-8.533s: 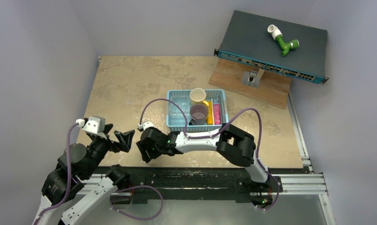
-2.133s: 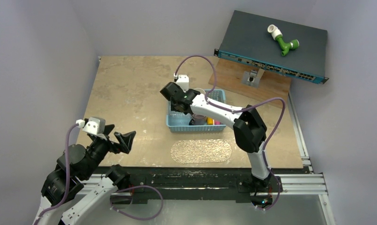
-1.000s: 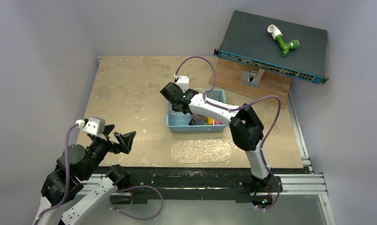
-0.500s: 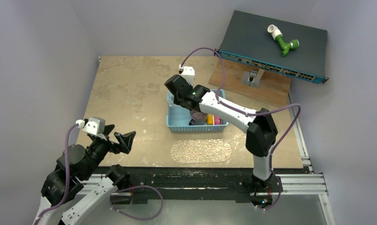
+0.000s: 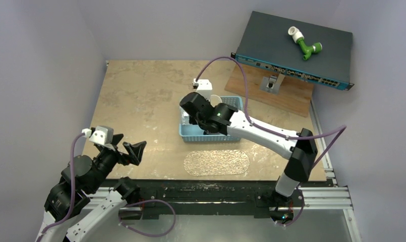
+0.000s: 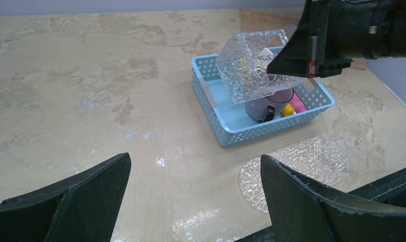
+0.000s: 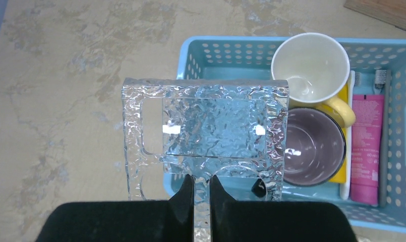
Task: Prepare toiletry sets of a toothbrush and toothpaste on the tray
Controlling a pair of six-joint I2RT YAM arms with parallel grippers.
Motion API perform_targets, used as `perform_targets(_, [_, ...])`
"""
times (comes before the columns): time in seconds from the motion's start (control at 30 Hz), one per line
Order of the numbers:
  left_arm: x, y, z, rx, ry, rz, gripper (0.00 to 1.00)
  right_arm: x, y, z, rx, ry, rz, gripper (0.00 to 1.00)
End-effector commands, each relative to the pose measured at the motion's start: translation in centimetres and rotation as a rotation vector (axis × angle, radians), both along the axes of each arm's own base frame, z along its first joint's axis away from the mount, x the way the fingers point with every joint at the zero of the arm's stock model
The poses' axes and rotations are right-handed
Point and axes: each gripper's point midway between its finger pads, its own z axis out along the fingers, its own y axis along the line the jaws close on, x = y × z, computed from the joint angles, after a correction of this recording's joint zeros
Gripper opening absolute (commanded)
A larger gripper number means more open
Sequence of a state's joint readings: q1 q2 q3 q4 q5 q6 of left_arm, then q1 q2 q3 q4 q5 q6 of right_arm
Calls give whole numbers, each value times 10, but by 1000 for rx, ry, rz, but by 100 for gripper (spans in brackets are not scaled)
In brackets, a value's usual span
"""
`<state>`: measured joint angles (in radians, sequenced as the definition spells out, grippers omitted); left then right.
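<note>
My right gripper (image 7: 200, 177) is shut on the wall of a clear, rippled box (image 7: 206, 126) and holds it above the left part of the light-blue basket (image 7: 231, 43). In the basket a pink toothpaste (image 7: 364, 146) lies along the right side, and a yellow toothpaste (image 7: 343, 174) lies partly under two mugs. A thin white toothbrush (image 7: 348, 151) lies between the tubes, and another brush head (image 7: 381, 75) shows further right. The glittery tray (image 5: 217, 162) lies flat in front of the basket (image 5: 190, 132). My left gripper (image 5: 126, 149) hangs open at the near left, far from all of them.
A cream-and-yellow mug (image 7: 311, 68) and a purple mug (image 7: 311, 146) stand in the basket. At the back right, a wooden board (image 5: 271, 88) carries a dark network switch (image 5: 296, 48) with a green-and-white pipe fitting (image 5: 304, 43) on it. Grey walls close in on the table.
The right arm's elbow has swung out to the right and lower, and its wrist has moved back and up over the basket's left part, now gripping the clear box. The left arm has not moved.
</note>
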<state>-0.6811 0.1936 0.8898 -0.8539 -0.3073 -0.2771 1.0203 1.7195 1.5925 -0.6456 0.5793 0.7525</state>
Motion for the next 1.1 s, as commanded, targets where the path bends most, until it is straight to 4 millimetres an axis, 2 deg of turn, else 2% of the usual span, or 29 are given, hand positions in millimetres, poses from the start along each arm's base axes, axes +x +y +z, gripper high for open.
perform_targets(0.0, [5, -1, 3, 3, -5, 13, 100, -20, -23, 20, 0, -42, -30, 0])
perform_targets(0.07, [5, -1, 2, 4, -5, 12, 100, -34, -32, 23, 6, -41, -27, 0])
perform_targets(0.23, [5, -2, 3, 2, -6, 7, 100, -62, -50, 16, 32, -3, 12, 0])
perform_targets(0.33, [4, -2, 3, 1, -8, 5, 100, -77, -65, 9, 30, 48, 4, 0])
perform_targets(0.47, [4, -2, 3, -2, -8, 5, 100, -95, -75, 1, 58, 77, 11, 0])
perform_targets(0.53, [4, -2, 3, -2, -9, 4, 100, -103, -82, -9, 61, 97, 7, 0])
perform_targets(0.7, [3, -2, 4, -4, -10, 0, 100, -120, -90, -34, 71, 164, 9, 0])
perform_targets(1.07, [3, -3, 4, -5, -13, -3, 100, -145, -90, -72, 49, 266, 26, 0])
